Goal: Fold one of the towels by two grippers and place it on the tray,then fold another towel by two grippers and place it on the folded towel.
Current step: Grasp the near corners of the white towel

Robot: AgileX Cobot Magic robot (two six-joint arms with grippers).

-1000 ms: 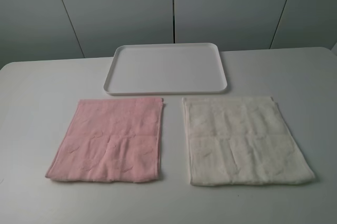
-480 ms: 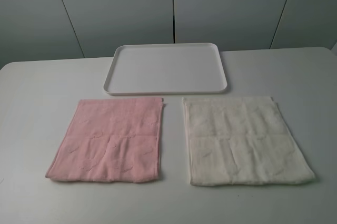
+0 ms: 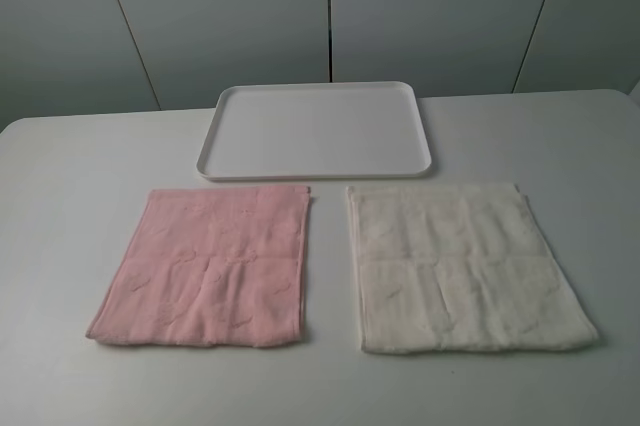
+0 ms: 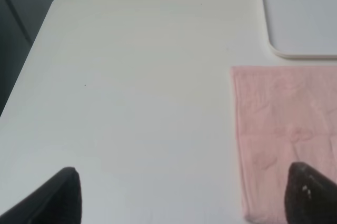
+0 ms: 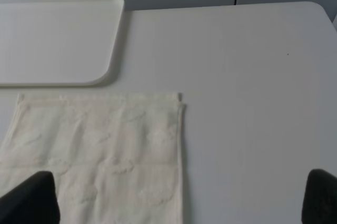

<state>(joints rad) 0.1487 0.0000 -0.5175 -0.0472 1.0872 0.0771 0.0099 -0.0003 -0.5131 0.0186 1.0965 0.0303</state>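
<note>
A pink towel (image 3: pixel 205 266) lies flat on the white table at front left; it also shows in the left wrist view (image 4: pixel 284 134). A cream towel (image 3: pixel 460 264) lies flat at front right, also in the right wrist view (image 5: pixel 100 150). The white tray (image 3: pixel 315 174) stands empty behind both towels. Neither gripper shows in the high view. My left gripper (image 4: pixel 181 195) is open, its dark fingertips (image 4: pixel 60 195) spread above bare table beside the pink towel's edge. My right gripper (image 5: pixel 179 197) is open, one fingertip (image 5: pixel 31 197) over the cream towel.
The white table (image 3: pixel 70 176) ends at rounded back corners. Grey wall panels (image 3: pixel 230 16) stand behind it. The tray's corner shows in the left wrist view (image 4: pixel 300 53) and in the right wrist view (image 5: pixel 63 81).
</note>
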